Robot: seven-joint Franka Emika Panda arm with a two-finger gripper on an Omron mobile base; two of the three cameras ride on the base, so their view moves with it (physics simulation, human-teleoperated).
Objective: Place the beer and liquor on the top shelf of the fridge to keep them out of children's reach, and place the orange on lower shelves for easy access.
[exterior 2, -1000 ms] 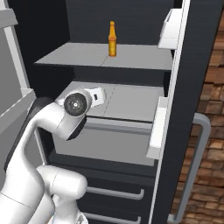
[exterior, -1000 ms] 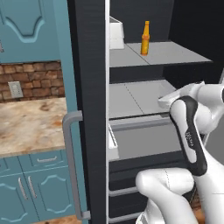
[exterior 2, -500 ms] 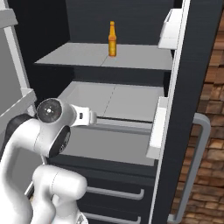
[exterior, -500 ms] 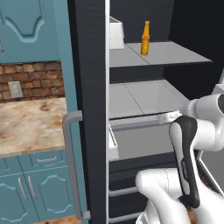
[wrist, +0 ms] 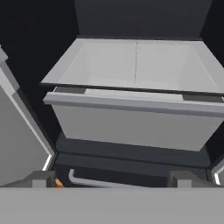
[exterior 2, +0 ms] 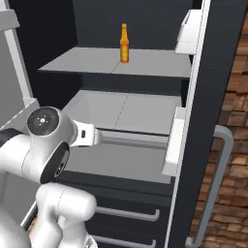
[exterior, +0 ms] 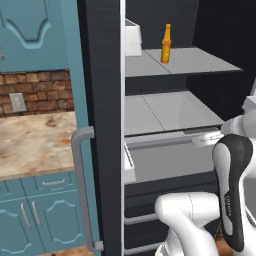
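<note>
The beer (exterior: 166, 44) (exterior 2: 124, 43), a slim amber bottle, stands upright on the top shelf (exterior: 200, 62) (exterior 2: 92, 64) of the open fridge (exterior: 102, 75). My gripper (wrist: 113, 179) is open, its two dark fingertips (wrist: 41, 178) wide apart with nothing between them. It faces the grey drawer (wrist: 131, 124) under the middle shelf (wrist: 135, 65), at some distance from both. The arm (exterior: 232, 185) (exterior 2: 46, 145) is folded low in front of the fridge. The liquor and the orange are out of view.
The fridge door edge with its grey bar handle (exterior: 82, 190) (exterior 2: 213, 184) stands beside the opening. White door bins (exterior 2: 186, 31) (exterior: 132, 40) hang on the door. A stone counter (exterior: 35, 142) over blue cabinets (exterior: 30, 220) lies to the left.
The arm has drawn back and down from the fridge, toward the right in the left base view. The beer has not moved, and the gripper stays open.
</note>
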